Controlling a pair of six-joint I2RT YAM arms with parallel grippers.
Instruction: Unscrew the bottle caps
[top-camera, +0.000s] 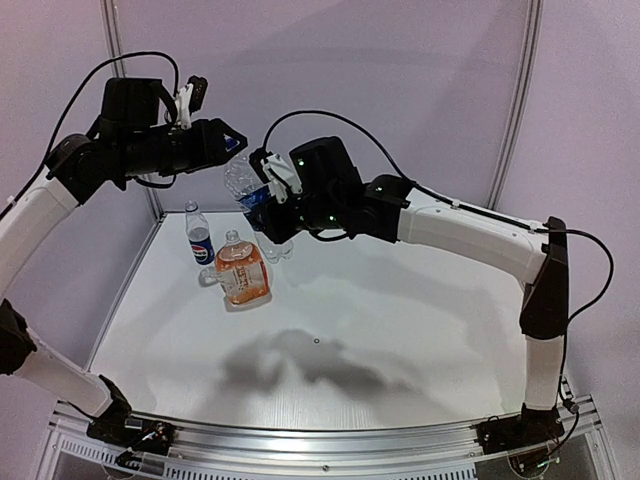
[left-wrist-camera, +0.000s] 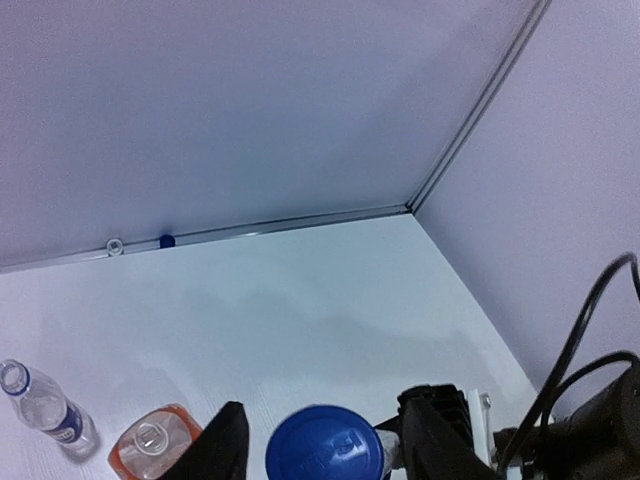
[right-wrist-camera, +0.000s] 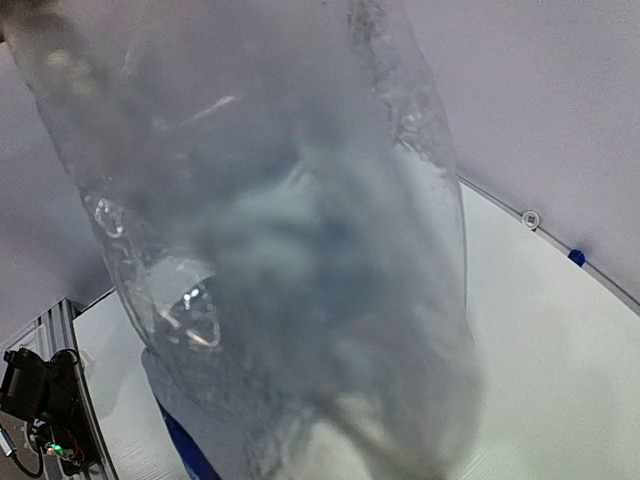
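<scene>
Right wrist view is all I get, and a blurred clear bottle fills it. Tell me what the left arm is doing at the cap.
Observer: The left fingers stand on either side of the blue cap. A thin gap shows, so they are not clamping it.
Operator: Say where my bottle is.
Observer: The right fingers hold the clear bottle in the air over the far left of the table, tilted, neck toward the left arm.
Operator: Report the other bottles.
Observer: The slim blue-labelled bottle and the orange-labelled bottle stand on the table, both with open mouths.
</scene>
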